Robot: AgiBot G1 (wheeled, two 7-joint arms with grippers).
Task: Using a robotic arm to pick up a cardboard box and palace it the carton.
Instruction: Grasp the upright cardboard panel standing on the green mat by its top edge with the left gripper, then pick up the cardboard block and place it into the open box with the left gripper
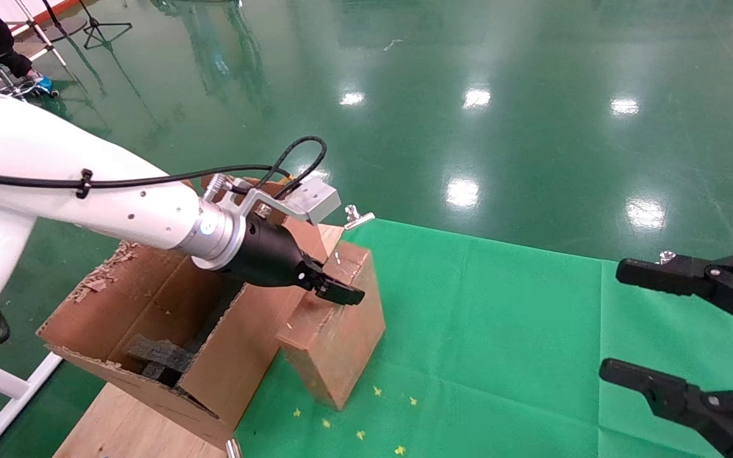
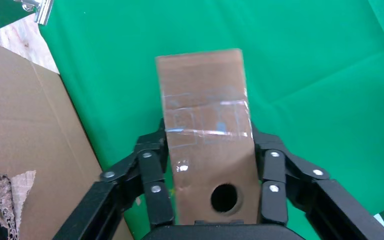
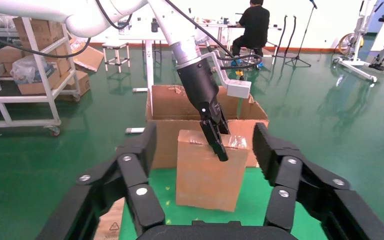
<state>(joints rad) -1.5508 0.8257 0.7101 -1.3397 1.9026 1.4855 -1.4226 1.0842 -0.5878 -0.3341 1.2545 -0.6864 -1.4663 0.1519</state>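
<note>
The small reddish-brown cardboard box (image 1: 341,331) stands on the green cloth (image 1: 500,331), slightly tilted and close against the carton's side. My left gripper (image 1: 335,289) on the white arm comes down over its top. In the left wrist view the fingers (image 2: 156,175) press both sides of the cardboard box (image 2: 205,95), near its round hole (image 2: 225,197). The large carton (image 1: 150,299) sits left of it, flaps open, dark foam (image 1: 156,356) inside. My right gripper (image 1: 614,320) hangs open at the right, apart from everything. It faces the cardboard box (image 3: 205,175) and the left gripper (image 3: 217,145).
A wooden board (image 1: 118,426) lies under the carton. A metal clip (image 1: 357,217) holds the cloth's far corner. Shiny green floor surrounds the cloth. In the right wrist view a shelving cart (image 3: 30,75) and a seated person (image 3: 252,25) are far behind the carton (image 3: 165,102).
</note>
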